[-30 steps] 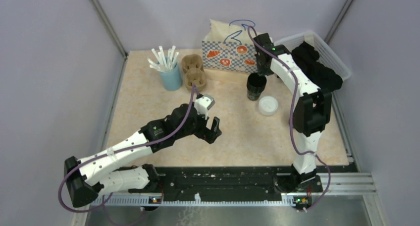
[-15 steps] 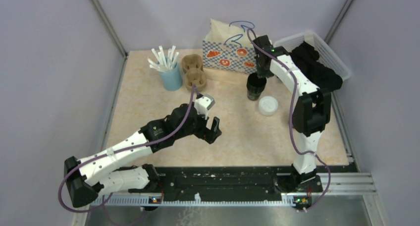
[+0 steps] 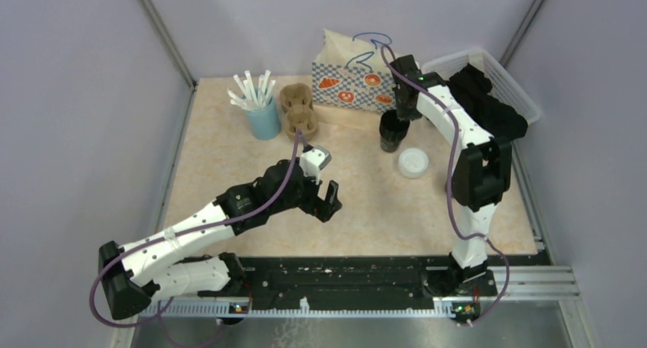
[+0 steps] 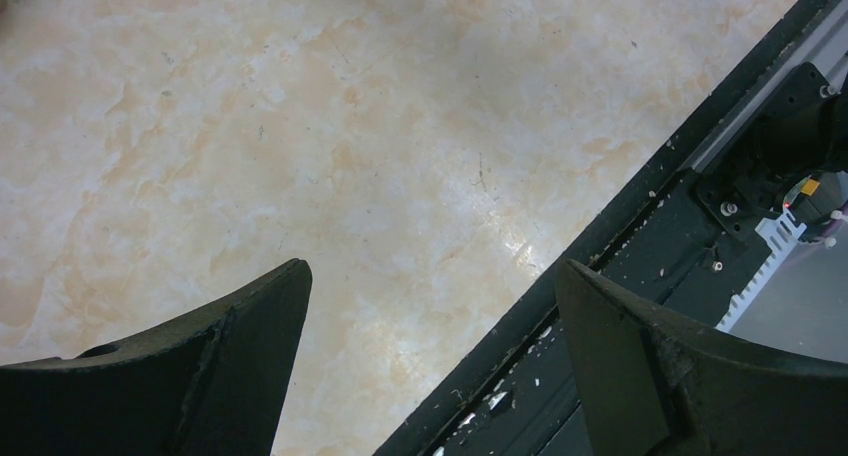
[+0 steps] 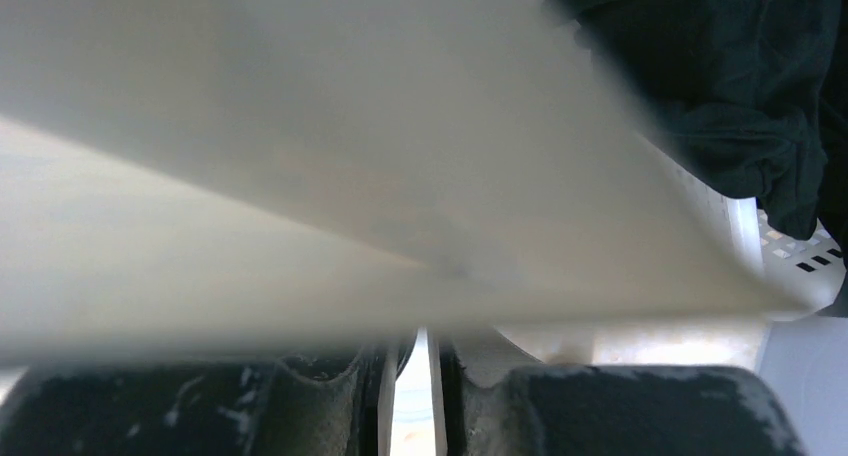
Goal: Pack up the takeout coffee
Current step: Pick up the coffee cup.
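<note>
Where the cup (image 3: 392, 134) stands: upright on the table (image 3: 229, 157), directly under the right gripper (image 3: 402, 107); mouth uncovered
Right gripper: jaws drawn to a narrow slit at the cup's rim; whether they pinch it cannot be told; a blurred cream surface fills its wrist view
Lid (image 3: 413, 162): white, flat on the table; nearer the arm bases than that gripper; apart from the cup
Paper bag (image 3: 347, 81): just beside that gripper, on its left
Left gripper (image 4: 430, 276): jaws wide, holding nothing; above the table

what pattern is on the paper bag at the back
The paper bag has blue-and-white checks with orange prints; top external view.
</note>
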Controlling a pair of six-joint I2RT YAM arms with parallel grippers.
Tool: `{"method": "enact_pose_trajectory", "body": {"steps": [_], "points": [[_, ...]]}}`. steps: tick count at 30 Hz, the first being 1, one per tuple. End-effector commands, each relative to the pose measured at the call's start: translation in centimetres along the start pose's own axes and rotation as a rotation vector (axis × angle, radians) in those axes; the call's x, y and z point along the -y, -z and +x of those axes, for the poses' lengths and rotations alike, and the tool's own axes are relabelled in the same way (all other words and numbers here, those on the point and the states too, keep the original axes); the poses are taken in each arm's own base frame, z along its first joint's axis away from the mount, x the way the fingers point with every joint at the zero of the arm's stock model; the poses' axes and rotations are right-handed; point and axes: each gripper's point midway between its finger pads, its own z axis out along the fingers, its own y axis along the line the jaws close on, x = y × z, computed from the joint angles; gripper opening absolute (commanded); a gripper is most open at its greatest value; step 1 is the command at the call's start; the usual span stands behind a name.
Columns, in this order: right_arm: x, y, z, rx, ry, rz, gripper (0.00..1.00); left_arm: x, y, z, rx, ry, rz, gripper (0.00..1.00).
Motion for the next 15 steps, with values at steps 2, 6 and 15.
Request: {"method": "enact_pose_trajectory", "body": {"steps": [2, 6, 15], "points": [[0.2, 1.98, -0.66, 0.037, 0.026, -0.007, 0.15, 0.68, 0.67, -2.11, 0.066, 0.011, 0.026, 0.99], [-0.07, 1.85, -0.48, 0.03, 0.029, -0.019, 0.07, 0.78, 0.62, -2.13, 0.068, 0.017, 0.03, 0.99], [0.15, 2.25, -0.5, 0.032, 0.034, -0.018, 0.06, 0.89, 0.57, -2.01, 0.072, 0.041, 0.035, 0.99]]}}
